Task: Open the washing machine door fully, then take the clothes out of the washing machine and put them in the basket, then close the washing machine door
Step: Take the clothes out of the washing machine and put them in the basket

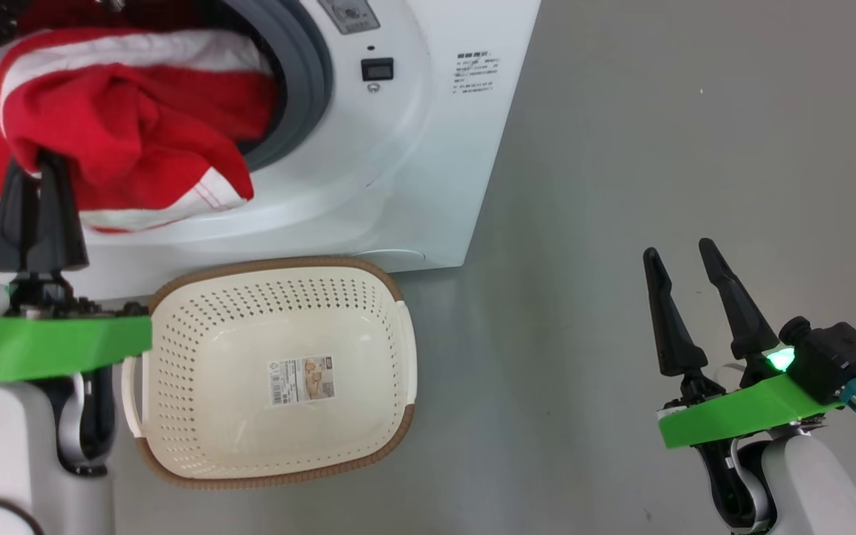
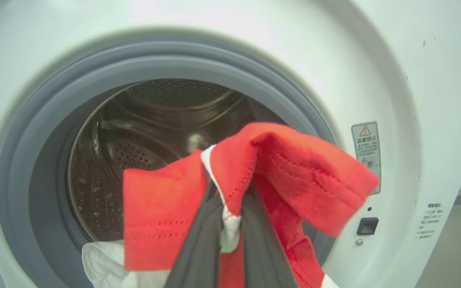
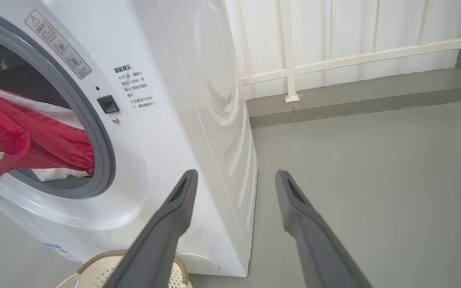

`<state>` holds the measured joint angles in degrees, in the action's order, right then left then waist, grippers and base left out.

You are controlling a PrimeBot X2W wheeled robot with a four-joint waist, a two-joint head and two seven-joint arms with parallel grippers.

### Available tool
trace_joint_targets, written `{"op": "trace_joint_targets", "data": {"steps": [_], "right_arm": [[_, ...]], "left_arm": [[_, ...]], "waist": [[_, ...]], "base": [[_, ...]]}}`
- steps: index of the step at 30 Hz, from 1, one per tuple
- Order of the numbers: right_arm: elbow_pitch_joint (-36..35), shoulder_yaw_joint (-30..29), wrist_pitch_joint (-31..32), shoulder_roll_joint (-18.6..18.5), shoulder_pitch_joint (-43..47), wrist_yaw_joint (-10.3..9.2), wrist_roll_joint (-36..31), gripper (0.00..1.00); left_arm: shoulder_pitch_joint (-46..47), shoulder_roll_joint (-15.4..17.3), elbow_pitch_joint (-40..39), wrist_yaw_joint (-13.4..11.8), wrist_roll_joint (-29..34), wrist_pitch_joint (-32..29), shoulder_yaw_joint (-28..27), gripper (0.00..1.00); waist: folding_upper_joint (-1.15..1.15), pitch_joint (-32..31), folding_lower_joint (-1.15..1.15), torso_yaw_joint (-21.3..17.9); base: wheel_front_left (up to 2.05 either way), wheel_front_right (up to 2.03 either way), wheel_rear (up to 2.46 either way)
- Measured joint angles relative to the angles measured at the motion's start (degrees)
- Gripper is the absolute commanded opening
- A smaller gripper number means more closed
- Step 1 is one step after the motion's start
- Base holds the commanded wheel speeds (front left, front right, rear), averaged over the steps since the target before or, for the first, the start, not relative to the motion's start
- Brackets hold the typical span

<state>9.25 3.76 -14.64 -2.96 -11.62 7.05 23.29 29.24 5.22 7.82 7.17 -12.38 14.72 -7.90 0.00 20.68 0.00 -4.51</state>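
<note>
While the washing machine (image 1: 413,148) stands open, the clothes (image 1: 123,126) spill over its lower gasket lip; the basket (image 1: 272,261) sits on the floor below, against the machine's front. Our left end effector (image 1: 34,163) pinches a red fold; the right end effector (image 1: 678,249) idles, spread wide. We advise pulling out slowly and releasing over the basket's centre.

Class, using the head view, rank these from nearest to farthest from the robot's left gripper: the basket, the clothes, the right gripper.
1. The clothes: pinched in the left gripper at the mouth of the washing machine.
2. The basket: on the floor just to its right, in front of the machine.
3. The right gripper: open, far across at the lower right.
</note>
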Motion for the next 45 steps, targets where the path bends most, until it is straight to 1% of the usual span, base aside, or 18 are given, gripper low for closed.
{"op": "trace_joint_targets", "data": {"steps": [7,12,16,19,21,29,34,38,45], "right_arm": [[-0.02,-0.14,0.00,0.00,0.96,0.00,0.00,1.00],[-0.09,-0.45,0.00,0.00,0.95,0.00,0.00,1.00],[-0.14,-0.48,0.00,0.00,0.86,0.00,0.00,1.00],[-0.26,-0.35,0.00,0.00,0.82,0.00,0.01,1.00],[-0.37,-0.22,0.00,0.00,0.80,0.00,0.03,1.00],[-0.70,-0.21,0.00,0.00,-0.26,0.00,0.43,1.00],[-1.05,0.20,0.00,0.00,-1.81,0.00,1.02,1.00],[-1.20,0.30,0.00,-0.01,-1.96,0.00,1.42,1.00],[-2.00,0.44,0.00,-0.02,-4.34,0.00,1.43,1.00]], "left_arm": [[-3.59,-0.85,-9.85,0.00,-0.16,0.01,-0.37,0.00],[-5.56,-1.00,-10.63,0.01,-0.16,0.01,0.76,0.00],[-5.97,-1.03,-8.40,0.00,-0.35,0.01,0.93,0.00],[-6.70,-1.12,-5.65,0.01,-0.71,0.01,1.08,0.00],[-7.58,-1.60,-3.02,0.00,-3.05,0.00,1.14,0.00],[-8.07,-1.78,8.47,0.00,-5.47,0.00,4.81,0.00],[-6.36,-0.20,16.89,0.00,-5.76,-0.01,7.15,0.00],[-3.98,0.89,21.86,0.01,-6.22,-0.01,9.26,0.00],[0.94,3.05,30.15,0.01,-7.55,-0.01,14.60,0.00]], "waist": [[0.00,-0.26,0.00,0.13],[0.00,0.16,0.00,0.27],[0.00,0.88,0.00,0.26],[0.00,1.54,0.00,0.12],[0.00,2.08,0.00,-0.01],[0.00,4.83,0.00,-0.38],[0.00,7.01,0.00,-0.76],[0.00,8.95,0.00,-1.19],[0.00,13.02,0.00,-1.84]], "base": [[0.00,0.00,0.00],[0.00,0.00,0.00],[0.00,0.00,0.00],[0.00,0.00,0.00],[0.00,0.00,0.00],[0.00,0.00,0.00],[0.00,0.00,0.00],[0.00,0.00,0.00],[0.00,0.00,0.00]]}}
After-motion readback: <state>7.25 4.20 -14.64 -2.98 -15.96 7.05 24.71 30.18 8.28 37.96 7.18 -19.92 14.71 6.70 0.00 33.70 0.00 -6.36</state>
